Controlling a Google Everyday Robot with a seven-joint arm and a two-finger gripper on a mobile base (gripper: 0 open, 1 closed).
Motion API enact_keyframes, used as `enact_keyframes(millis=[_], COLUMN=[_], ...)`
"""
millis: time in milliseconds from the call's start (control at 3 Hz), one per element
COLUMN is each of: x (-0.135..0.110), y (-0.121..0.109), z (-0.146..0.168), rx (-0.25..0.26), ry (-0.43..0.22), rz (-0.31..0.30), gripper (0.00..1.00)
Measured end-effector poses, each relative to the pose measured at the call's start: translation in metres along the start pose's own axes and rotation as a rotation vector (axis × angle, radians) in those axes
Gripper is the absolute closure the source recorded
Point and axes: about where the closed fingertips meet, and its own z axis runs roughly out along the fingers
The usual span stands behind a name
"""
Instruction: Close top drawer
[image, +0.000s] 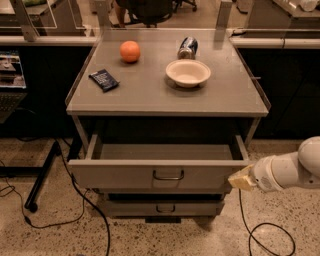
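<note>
The top drawer (125, 172) is a wide grey tray pulled partly out of the grey cabinet, with a dark loop handle (168, 175) at the centre of its front panel. Its inside looks empty. My gripper (239, 179) comes in from the right on a white arm and rests against the right end of the drawer's front panel.
On the cabinet top (150, 92) lie an orange (130, 51), a dark packet (104, 80), a white bowl (188, 72) and a tipped can (187, 47). A lower drawer (165, 207) sits below. Cables (75, 200) and a stand leg (42, 175) lie on the floor.
</note>
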Motion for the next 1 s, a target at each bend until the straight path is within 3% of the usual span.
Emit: enact_keyframes(millis=[333, 667, 1000], x=[-0.008, -0.022, -0.041], y=[-0.009, -0.016, -0.021], z=[0.008, 0.011, 0.012], rx=[0.002, 0.038, 0.106], ry=[0.003, -0.004, -0.020], rz=[-0.027, -0.044, -0.041], gripper=[1.00, 1.00, 1.00])
